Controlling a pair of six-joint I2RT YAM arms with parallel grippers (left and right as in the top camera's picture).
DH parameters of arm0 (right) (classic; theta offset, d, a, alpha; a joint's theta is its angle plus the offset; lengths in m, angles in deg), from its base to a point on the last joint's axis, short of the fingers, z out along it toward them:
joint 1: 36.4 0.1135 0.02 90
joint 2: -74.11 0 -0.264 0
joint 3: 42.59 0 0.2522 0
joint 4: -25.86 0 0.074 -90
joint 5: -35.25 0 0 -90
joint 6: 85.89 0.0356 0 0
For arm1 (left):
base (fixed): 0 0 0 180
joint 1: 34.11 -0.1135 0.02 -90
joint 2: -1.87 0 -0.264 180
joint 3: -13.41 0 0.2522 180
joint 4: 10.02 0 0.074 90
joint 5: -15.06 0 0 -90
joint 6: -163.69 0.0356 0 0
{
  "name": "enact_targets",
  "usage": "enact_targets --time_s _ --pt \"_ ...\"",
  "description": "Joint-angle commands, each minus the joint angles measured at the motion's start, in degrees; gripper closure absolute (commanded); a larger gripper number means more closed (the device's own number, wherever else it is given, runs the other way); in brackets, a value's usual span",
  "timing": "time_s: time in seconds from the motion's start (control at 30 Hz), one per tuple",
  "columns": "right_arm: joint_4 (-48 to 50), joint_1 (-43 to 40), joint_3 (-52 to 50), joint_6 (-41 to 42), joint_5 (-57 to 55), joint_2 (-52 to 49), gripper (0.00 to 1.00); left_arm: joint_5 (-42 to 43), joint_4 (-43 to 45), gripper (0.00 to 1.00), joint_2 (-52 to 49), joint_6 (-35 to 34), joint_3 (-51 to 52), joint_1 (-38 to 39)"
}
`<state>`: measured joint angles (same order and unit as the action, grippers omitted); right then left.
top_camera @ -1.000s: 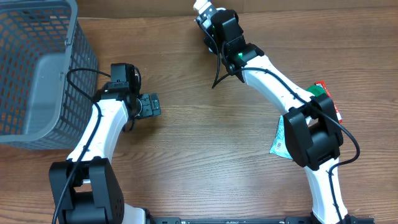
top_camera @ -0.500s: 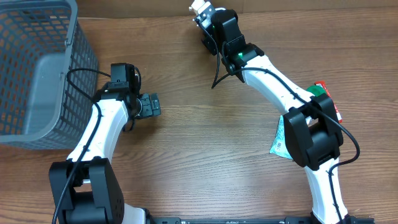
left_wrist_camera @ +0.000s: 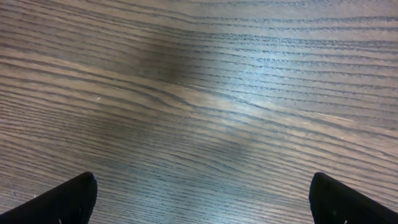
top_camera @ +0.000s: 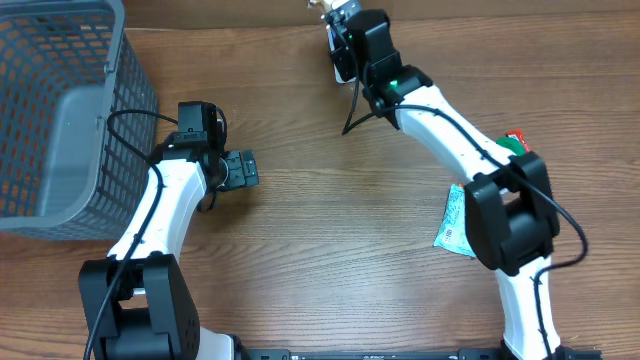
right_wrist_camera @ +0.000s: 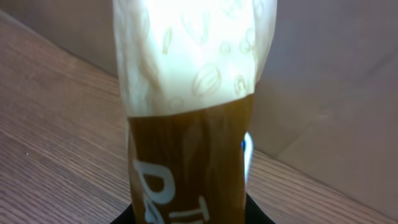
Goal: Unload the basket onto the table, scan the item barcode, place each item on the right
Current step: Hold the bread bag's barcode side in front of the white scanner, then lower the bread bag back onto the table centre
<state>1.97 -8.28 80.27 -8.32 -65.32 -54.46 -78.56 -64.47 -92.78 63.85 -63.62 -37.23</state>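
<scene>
**A:** The right gripper (top_camera: 338, 12) is pinched narrow on a brown-and-white packet (right_wrist_camera: 186, 124), way out at the table's (top_camera: 330, 250) far edge. Overhead you barely catch the packet. The right wrist cam is basically all packet: upright, white top, white lettering on the brown part.

**B:** And the left gripper (top_camera: 243, 168)?

**A:** Jaws spread wide, holding nothing. Its wrist cam just shows two fingertips (left_wrist_camera: 62, 202) over bare wood. Only overhead shows the grey basket (top_camera: 130, 95) to its left, plus a teal-and-white pouch (top_camera: 455, 225) and a red-and-green pack (top_camera: 520, 145) beside the right arm.
</scene>
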Motion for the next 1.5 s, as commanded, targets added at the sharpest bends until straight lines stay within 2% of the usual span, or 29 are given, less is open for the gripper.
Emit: enact_targets --time_s 0.0,0.2,0.4,0.57,0.7,0.93,0.97,1.0,1.03,1.1,1.13,1.17,1.2,1.4,1.47 --pt "-1.53 -0.55 0.04 2.54 0.37 10.8 0.96 0.26 0.09 0.0 -0.48 1.29 -0.46 -0.24" --pt "-14.47 -1.18 0.04 11.91 2.38 15.82 0.96 0.26 0.09 0.0 -0.48 1.27 -0.46 -0.24" --pt "-37.79 -1.36 -0.22 16.24 20.96 16.06 0.96 0.24 0.09 0.0 -0.48 1.29 -0.46 -0.24" --pt "-54.86 -1.36 -2.62 17.14 23.65 15.5 0.96 0.26 0.09 0.0 -0.48 1.29 -0.46 -0.24" --pt "-59.04 -1.57 -7.48 17.14 18.6 15.41 0.94 0.24 0.09 0.0 -0.48 1.29 -0.46 -0.24" --pt "-54.18 -2.27 -15.8 17.14 11.52 15.41 0.91 0.26 0.09 0.0 -0.48 1.29 -0.46 -0.24" --pt "-53.53 -2.4 -16.28 17.14 10.32 15.41 0.88 0.26 0.09 0.0 -0.48 1.29 -0.46 -0.24" --pt "-52.89 -2.49 -16.76 17.14 8.83 15.41 0.79 0.26 0.09 0.0 -0.48 1.27 -0.46 -0.24" --pt "-52.41 -2.49 -17.05 17.16 6.99 15.41 0.59 0.26 0.09 0.0 -0.48 1.27 -0.46 -0.24" --pt "-52.06 -2.49 -17.22 17.16 4.57 15.41 0.49 0.24 0.09 0.0 -0.48 1.29 -0.46 -0.24" --pt "-51.98 -2.49 -17.22 17.16 3.82 15.41 0.41 0.24 0.09 0.0 -0.48 1.29 -0.46 -0.24" --pt "-51.82 -2.49 -17.22 17.16 3.48 15.41 0.3 0.24 0.09 0.0 -0.48 1.29 -0.46 -0.24" --pt "-51.67 -2.49 -17.22 17.18 3.52 15.41 0.24 0.24 0.09 0.0 -0.48 1.27 -0.46 -0.24" --pt "-50.99 -2.49 -17.22 17.18 3.5 15.41 0.21 0.24 0.09 0.0 -0.48 1.29 -0.46 -0.24" --pt "-51.01 -2.49 -17.22 17.2 3.52 15.41 0.16 0.24 0.09 0.01 -0.48 1.29 -0.46 -0.24"
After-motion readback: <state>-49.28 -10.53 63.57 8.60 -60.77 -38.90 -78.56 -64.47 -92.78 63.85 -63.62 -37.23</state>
